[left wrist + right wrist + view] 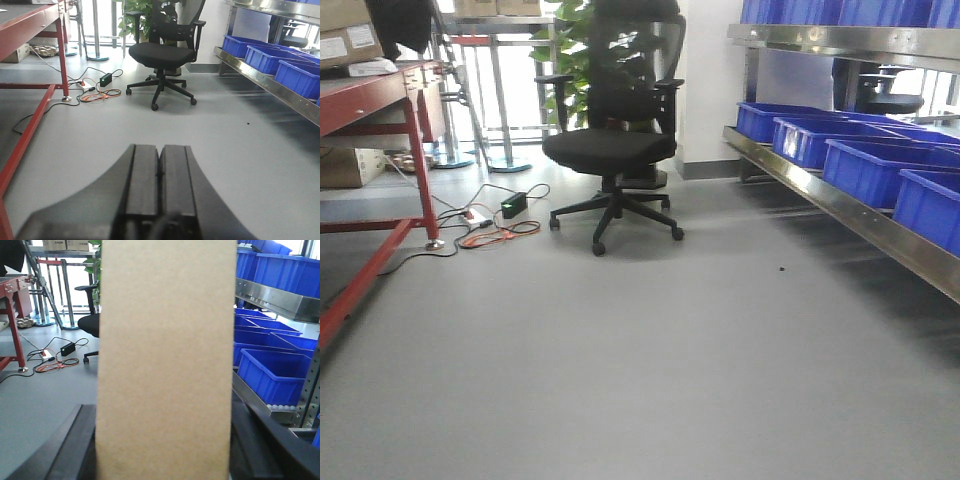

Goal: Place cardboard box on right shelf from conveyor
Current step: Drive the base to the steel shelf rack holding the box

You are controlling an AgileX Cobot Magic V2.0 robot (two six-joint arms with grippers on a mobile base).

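Wide view of a workroom with a smooth grey floor. A black office chair (610, 150) stands at the far middle, the red metal conveyor (380, 110) on the left, loose cables (485, 225) on the floor by its leg.

The right shelf (840, 195), shiny steel with a tall front lip, runs along the right side and carries a row of blue bins (875, 165).

The right gripper (165, 440) is clamped on the plain tan cardboard box (165, 355), which stands upright and fills the middle of that wrist view, with the shelf just to its right. The conveyor is in view on the left.

The left gripper (160, 175) has its fingers pressed together, holding nothing, above bare floor.

Likely risks: the box blocks much of the wrist camera's sight, so it could strike the steel lip or a bin. The bins leave little free shelf. The tall slab appears to be gripped low, so it may tilt or slip.
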